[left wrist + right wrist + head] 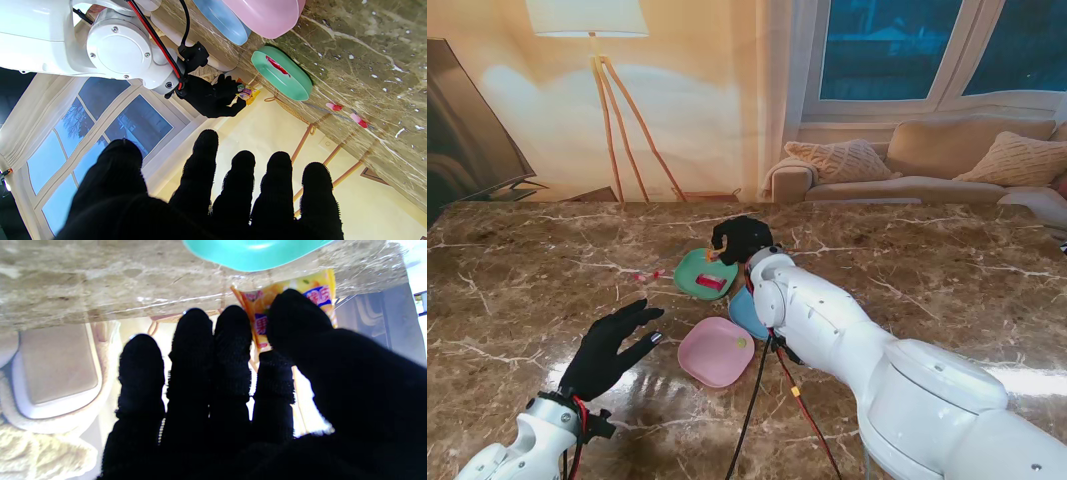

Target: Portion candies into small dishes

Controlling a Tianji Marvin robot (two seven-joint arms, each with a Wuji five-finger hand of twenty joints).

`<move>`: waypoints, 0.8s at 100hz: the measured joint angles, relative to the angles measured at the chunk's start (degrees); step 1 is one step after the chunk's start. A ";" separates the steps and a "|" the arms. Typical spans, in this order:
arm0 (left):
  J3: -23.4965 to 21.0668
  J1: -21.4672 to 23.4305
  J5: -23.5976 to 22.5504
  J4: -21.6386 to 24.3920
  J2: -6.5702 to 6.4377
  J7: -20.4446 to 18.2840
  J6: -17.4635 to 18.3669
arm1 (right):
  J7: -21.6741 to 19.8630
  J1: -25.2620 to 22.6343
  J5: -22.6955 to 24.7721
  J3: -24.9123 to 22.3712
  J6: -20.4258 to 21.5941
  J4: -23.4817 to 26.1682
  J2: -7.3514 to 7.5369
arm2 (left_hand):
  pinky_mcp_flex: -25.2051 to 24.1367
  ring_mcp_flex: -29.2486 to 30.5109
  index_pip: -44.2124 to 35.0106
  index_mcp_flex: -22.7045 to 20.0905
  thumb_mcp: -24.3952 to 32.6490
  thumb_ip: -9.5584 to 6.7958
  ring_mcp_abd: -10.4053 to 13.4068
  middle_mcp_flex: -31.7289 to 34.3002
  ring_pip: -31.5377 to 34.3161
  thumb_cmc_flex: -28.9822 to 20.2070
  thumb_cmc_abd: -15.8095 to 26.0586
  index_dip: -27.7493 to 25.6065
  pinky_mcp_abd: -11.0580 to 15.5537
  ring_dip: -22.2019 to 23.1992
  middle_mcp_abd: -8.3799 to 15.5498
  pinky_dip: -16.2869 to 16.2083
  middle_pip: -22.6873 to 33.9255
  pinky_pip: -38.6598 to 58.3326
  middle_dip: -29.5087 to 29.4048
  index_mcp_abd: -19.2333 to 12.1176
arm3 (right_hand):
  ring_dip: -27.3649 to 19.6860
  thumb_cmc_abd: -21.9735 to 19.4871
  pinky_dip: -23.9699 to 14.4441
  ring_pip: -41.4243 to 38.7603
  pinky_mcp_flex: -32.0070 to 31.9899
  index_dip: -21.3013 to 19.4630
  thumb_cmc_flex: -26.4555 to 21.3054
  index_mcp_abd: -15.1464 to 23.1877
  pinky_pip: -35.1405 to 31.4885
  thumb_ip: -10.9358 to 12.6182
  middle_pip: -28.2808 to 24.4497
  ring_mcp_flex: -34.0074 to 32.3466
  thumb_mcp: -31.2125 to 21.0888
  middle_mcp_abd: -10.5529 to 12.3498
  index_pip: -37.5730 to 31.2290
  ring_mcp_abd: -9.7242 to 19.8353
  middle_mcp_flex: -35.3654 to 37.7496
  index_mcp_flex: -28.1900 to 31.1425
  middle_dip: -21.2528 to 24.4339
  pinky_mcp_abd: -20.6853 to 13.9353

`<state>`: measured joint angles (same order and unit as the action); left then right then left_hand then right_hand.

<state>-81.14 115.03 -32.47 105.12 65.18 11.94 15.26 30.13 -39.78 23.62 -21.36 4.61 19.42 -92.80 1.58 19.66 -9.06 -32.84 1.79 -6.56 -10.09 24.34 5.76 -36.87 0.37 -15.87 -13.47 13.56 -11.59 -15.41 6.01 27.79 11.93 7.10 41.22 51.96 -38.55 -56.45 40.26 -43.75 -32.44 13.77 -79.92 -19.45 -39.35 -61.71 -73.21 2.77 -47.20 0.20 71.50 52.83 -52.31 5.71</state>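
Centrally in the stand view, the right hand [742, 240] pinches an orange candy [267, 301] between thumb and fingers at the far rim of the green dish [704, 274], which holds a red candy [711, 284]. The blue dish [745, 314] and pink dish [716, 351] sit just nearer the frame's bottom, rims close together. The left hand [610, 349], lower left, hovers with fingers spread and holds nothing. Two loose candies [347, 112] lie on the bare table [517, 290] left of the green dish.

- Warm, bright room; a floor lamp [587, 18] glows in the upper left.
- Glare streaks the marble table [987, 300] at right.
- Wrist views backlit, fingers silhouetted, soft.
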 measured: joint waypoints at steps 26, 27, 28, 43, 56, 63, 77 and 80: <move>-0.01 0.06 0.16 0.07 0.00 -0.09 -0.05 | -1.24 0.35 -0.34 1.82 1.35 -1.72 -1.78 | 0.00 0.00 0.00 0.00 0.00 0.00 0.00 0.00 0.00 0.00 0.00 0.00 0.00 0.00 0.00 0.00 0.00 0.00 0.00 0.00 | -1.02 -2.02 0.75 4.35 0.05 11.48 -0.03 -0.27 -0.01 0.03 3.88 -0.10 0.45 0.00 -0.12 0.00 0.56 -0.08 5.21 0.00; -0.01 0.05 0.16 0.07 0.00 -0.09 -0.05 | -1.30 0.36 -0.33 1.91 1.39 -1.74 -1.79 | 0.00 0.00 0.00 0.00 0.00 0.00 0.00 0.00 0.00 0.00 0.00 0.00 0.00 0.00 0.00 0.00 0.00 0.00 0.00 0.00 | -1.41 -2.08 0.76 4.61 0.05 12.01 -0.03 -0.29 0.01 0.03 4.08 -0.10 0.45 0.00 -0.16 0.00 0.56 -0.08 5.70 0.00; -0.01 0.05 0.17 0.08 0.00 -0.10 -0.06 | -1.38 0.38 -0.30 2.00 1.42 -1.77 -1.81 | 0.00 0.00 0.00 0.00 0.00 0.00 0.00 0.00 0.00 0.00 0.00 0.00 0.00 0.00 0.00 0.00 0.00 0.00 0.00 0.00 | -1.50 -2.11 0.78 5.08 0.01 12.62 -0.03 -0.34 0.03 0.05 4.41 -0.10 0.46 0.00 -0.24 0.00 0.56 -0.13 5.77 0.00; -0.03 0.05 0.17 0.13 0.00 -0.14 -0.09 | -3.16 0.52 -0.04 2.68 1.48 -1.79 -1.82 | 0.00 0.00 0.00 0.00 0.00 0.00 0.00 0.00 0.00 0.00 0.00 0.00 0.00 0.00 0.00 0.00 0.00 0.00 0.00 0.00 | -5.69 -5.19 2.01 12.95 -3.45 18.31 3.43 -2.63 3.69 3.47 10.49 3.51 0.67 0.00 -2.10 0.03 -3.16 -2.75 9.87 0.00; -0.11 0.05 0.20 0.14 0.01 -0.13 -0.09 | -3.82 0.54 0.38 3.07 1.40 -1.59 -1.63 | 0.00 0.00 0.00 0.00 0.00 0.00 0.00 0.00 0.00 0.00 0.00 0.00 0.00 0.00 0.00 0.00 0.00 0.00 0.00 0.00 | -7.74 -7.52 2.33 17.96 -6.54 15.58 7.01 -6.37 6.85 6.94 13.29 8.31 1.82 -0.16 8.50 0.05 -9.38 -5.01 14.72 -0.21; -0.11 0.05 0.20 0.15 0.01 -0.12 -0.09 | -3.92 0.53 0.61 3.16 1.38 -1.39 -1.39 | 0.00 0.00 0.00 0.00 0.00 0.00 0.00 0.00 0.00 0.00 0.00 0.00 0.00 0.00 0.00 0.00 0.00 0.00 0.00 0.00 | -7.97 -9.81 2.48 20.05 -8.30 12.18 8.86 -7.98 8.38 11.41 14.24 10.68 2.49 -0.27 16.14 0.07 -13.07 -6.04 18.12 -0.33; -0.11 0.05 0.20 0.15 0.01 -0.16 -0.08 | -3.67 0.49 1.32 3.40 1.40 -0.62 -0.69 | 0.00 0.00 0.00 0.00 0.00 0.00 0.00 0.00 0.00 0.00 0.00 0.00 0.00 0.00 0.00 0.00 0.00 0.00 0.00 0.00 | -9.17 -10.24 2.68 22.18 -10.63 10.85 9.46 -8.79 12.05 11.80 15.83 12.70 3.31 -0.29 20.24 0.08 -16.60 -7.12 20.11 -0.35; -0.11 0.05 0.20 0.15 0.01 -0.18 -0.08 | -3.59 0.46 1.43 3.37 1.37 -0.30 -0.48 | 0.00 0.00 0.00 0.00 0.00 0.00 0.00 0.00 0.00 0.00 0.00 0.00 0.00 0.00 0.00 0.00 0.00 0.00 0.00 0.00 | -9.17 -10.25 3.33 22.21 -11.11 10.83 9.46 -8.79 13.13 11.80 16.15 12.70 3.76 -0.29 21.58 0.08 -17.06 -7.98 20.67 -0.35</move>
<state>-81.25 115.08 -32.26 105.27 65.19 11.76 15.18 26.54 -39.32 25.05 -17.99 5.98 19.12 -93.27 1.57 19.66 -9.06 -32.84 1.79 -6.56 -10.08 24.34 5.76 -36.87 0.37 -15.87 -13.48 13.56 -11.59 -15.41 6.01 27.79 11.93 7.10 32.05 41.71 -35.22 -34.24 29.15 -32.92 -22.98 4.98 -66.79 -7.65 -23.20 -49.01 -69.45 2.48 -25.62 0.28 54.44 44.85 -31.64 5.36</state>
